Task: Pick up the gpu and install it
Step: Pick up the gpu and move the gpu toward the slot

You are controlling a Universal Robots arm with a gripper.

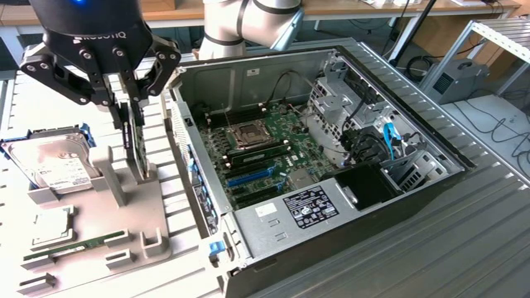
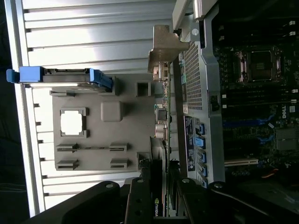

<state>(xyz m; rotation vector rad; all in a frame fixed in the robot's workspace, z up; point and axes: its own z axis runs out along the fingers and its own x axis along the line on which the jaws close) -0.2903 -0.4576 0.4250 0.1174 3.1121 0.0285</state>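
The fingers point(image 1: 124, 93) point(image 2: 139, 198) are clamped on the top edge of the gpu point(image 1: 136, 146) point(image 2: 158, 204), which stands upright on edge between them, with a silvery bracket point(image 2: 163, 51) at one end. Directly below the fingers, the card's lower edge meets a slot in the grey holder point(image 1: 124, 211) point(image 2: 93, 144) — whether it sits in the slot or hangs just clear I cannot tell. Farther out on the holder are a hard drive point(image 1: 54, 164) point(image 2: 60, 77), a processor chip point(image 1: 49, 223) point(image 2: 72, 122) and a green memory stick point(image 1: 74, 245). On the fingers' other side, toward the exterior view's right, an open computer case point(image 1: 331, 248) rests on the slatted desk point(image 1: 472, 236) — its motherboard point(image 1: 265, 149) point(image 2: 252, 93) exposed.
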